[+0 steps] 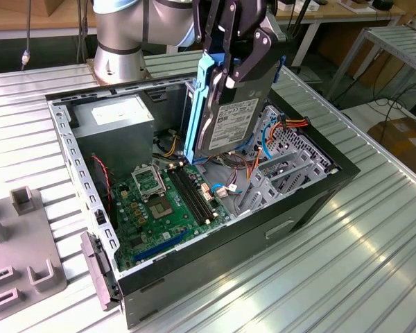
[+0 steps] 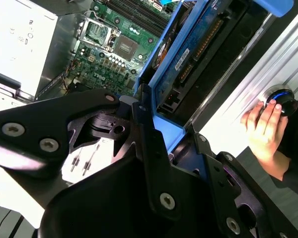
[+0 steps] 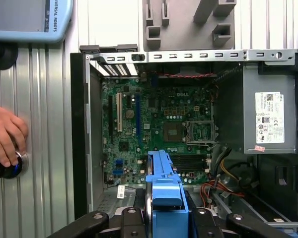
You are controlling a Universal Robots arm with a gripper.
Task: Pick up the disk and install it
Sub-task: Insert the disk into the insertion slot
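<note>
- Claw (image 1: 233,66): closed on the upper end of the disk (image 1: 229,121), a black finger on either side. It carries the disk on edge, nearly upright.
- Disk, position: it hangs directly beneath the claw, its lower end toward the open computer case (image 1: 319,187). It is not seated in any bay.
- Disk, handling (judged): rigid and dense for its size. The bare metal face is probably slippery, and the drive is sensitive to knocks. Grip is best taken across the blue carrier (image 3: 165,183), clear of the connector edge and of the circuit-board face (image 2: 188,54) seen in the second wrist view.
- Disk, appearance: a flat dark grey rectangle with a white printed label, framed by blue plastic rails.
- Below the claw: the green motherboard (image 1: 159,201) on the case floor. To one side of the hanging disk is the metal drive cage (image 1: 291,156) with loose cables.
- Further from the claw: the grey power supply (image 1: 114,118) with its white sticker.
- Outermost: the ribbed metal surface (image 1: 347,263) bearing the case. A person's hand (image 3: 5,134) rests on a round control.
</note>
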